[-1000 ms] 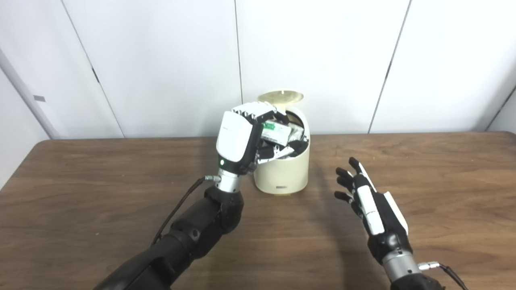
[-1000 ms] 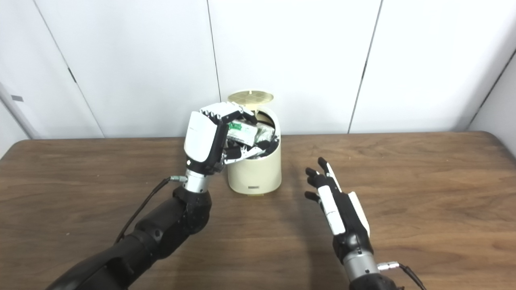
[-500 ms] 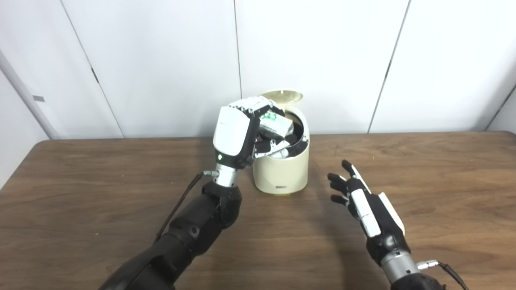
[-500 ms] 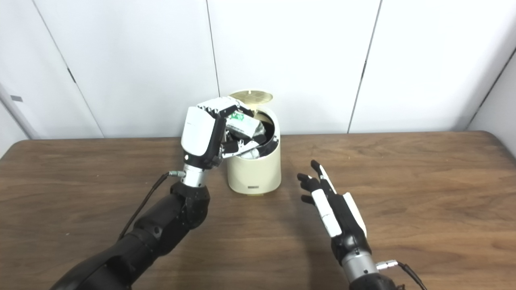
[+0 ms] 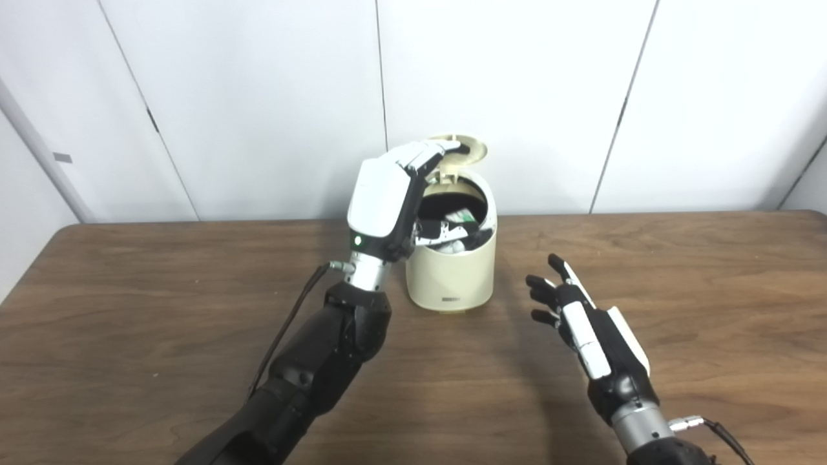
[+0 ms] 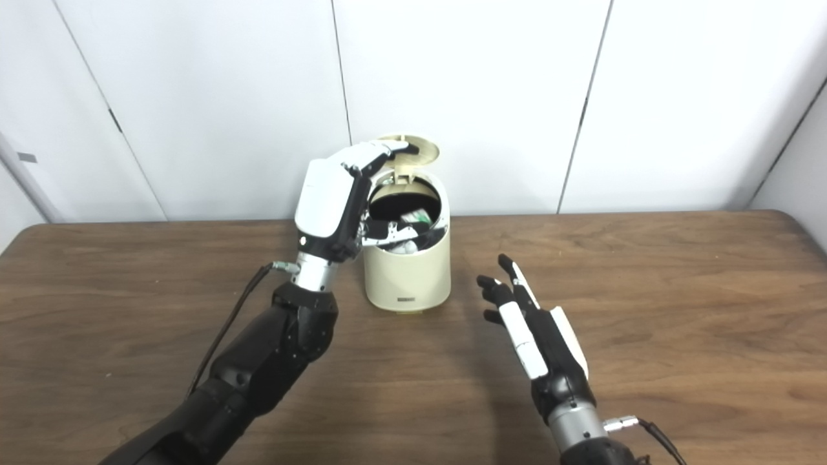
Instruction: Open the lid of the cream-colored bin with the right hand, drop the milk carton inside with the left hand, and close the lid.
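Observation:
The cream-colored bin [image 5: 452,278] stands at the back middle of the table. Its lid [image 5: 475,154] is up and tilted back behind the opening. The milk carton [image 5: 460,217], white with green print, lies inside the bin among dark contents. My left hand [image 5: 384,203] is open at the bin's left rim. Its fingers [image 5: 426,155] stretch up and rest on top of the lid, and its thumb hangs over the opening. My right hand [image 5: 585,323] hovers open to the right of the bin, palm turned inward, holding nothing.
The brown wooden table [image 5: 129,310] runs wide to both sides of the bin. White wall panels [image 5: 258,97] stand close behind it. A cable [image 5: 291,323] runs along my left forearm.
My left hand has let go of the carton, which has dropped into the bin. Its fingers have straightened up onto the lid, and the lid has tipped back a little. My right hand has barely moved.

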### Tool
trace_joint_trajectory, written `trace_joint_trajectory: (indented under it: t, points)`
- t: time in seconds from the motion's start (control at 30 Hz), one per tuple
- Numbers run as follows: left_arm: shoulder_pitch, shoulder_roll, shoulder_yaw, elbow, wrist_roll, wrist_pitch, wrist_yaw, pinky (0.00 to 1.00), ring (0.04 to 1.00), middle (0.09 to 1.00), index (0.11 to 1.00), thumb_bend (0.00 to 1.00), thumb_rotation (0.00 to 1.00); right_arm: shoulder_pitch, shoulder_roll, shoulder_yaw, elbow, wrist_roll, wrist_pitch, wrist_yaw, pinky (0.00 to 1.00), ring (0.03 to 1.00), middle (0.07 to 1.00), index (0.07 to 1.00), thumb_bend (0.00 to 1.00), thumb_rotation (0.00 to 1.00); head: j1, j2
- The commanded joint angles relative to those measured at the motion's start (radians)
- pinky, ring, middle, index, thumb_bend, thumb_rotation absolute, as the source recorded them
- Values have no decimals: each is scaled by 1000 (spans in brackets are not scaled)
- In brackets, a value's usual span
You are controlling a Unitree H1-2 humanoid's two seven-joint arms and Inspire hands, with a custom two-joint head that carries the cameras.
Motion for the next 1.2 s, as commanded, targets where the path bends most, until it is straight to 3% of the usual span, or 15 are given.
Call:
trace_joint_trajectory:
  t: [0.0,0.2,0.4,0.5,0.53,0.6,0.63,0.73,1.0,1.17]
  points:
    - [-35,5,19,-42,2,13,-38,672,780,814,805,1000,178,-23,6,0,-37,-5,-12,-2,808,872,869,974,614,1000,-1,2]
    - [-19,0,39,-58,6,13,-67,661,777,822,817,1000,186,-23,2,-1,-32,-4,-25,-1,798,872,870,978,614,1000,0,6]
    - [-6,-10,55,-57,32,-22,14,603,711,753,740,977,166,-22,5,-8,-37,6,-17,0,805,873,867,976,623,1000,0,7]
    - [5,-12,69,-70,35,-63,64,523,604,647,643,839,125,-22,2,-10,-35,9,-22,1,815,878,872,979,622,1000,-2,7]
    - [9,-14,77,-74,29,-82,77,465,540,597,570,685,93,-22,0,-11,-35,8,-24,1,810,879,874,979,623,1000,0,7]
    - [19,-19,95,-86,4,-121,85,392,465,537,512,564,67,-22,-1,-12,-34,7,-24,0,802,879,876,979,624,1000,2,6]
    - [28,-19,104,-103,-18,-145,80,343,410,463,511,537,27,-22,-2,-15,-32,10,-25,0,797,880,877,980,625,1000,2,4]
    - [58,-20,128,-160,-67,-171,54,312,361,417,511,518,2,-21,-9,-19,-25,12,-32,1,792,878,877,978,632,1000,5,1]
    - [130,-31,203,-315,-137,-157,-16,347,400,488,507,503,0,-15,-18,-31,-27,22,-45,3,779,874,876,971,628,1000,7,4]
    - [183,-51,266,-412,-239,-118,-120,386,435,492,486,506,0,-32,-17,-46,-32,18,-50,-9,789,884,889,969,597,1000,9,5]
